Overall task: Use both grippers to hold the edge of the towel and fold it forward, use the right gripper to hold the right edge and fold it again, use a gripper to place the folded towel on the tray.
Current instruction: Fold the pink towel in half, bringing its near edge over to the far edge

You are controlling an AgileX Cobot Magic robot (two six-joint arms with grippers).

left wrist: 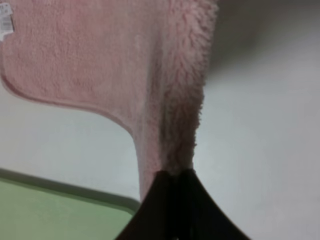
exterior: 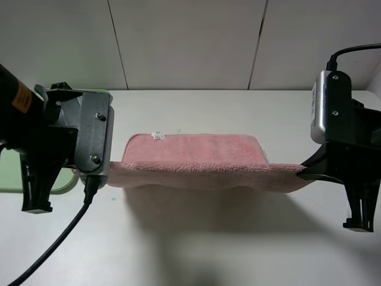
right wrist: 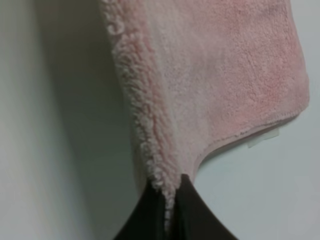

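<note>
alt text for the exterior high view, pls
A black left hand and black right hand hold a fluffy pink terry towel by its near edge, raised above a white table. A light green plastic tray lies at left.

Pink square terry-cloth towel (exterior: 196, 152): you see fluffy, matt looped pile.
Light green flat plastic tray (left wrist: 60, 189): smooth, slightly glossy.
White tabletop (exterior: 196, 238): smooth, matt.
Grey rectangular block (exterior: 95, 140): smooth, dull sheen.

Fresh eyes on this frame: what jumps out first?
The pink towel hangs stretched across the middle, its near edge lifted above the white table. The left gripper and right gripper pinch its two ends, jaws shut on the cloth. A green tray peeks out at far left.
</note>
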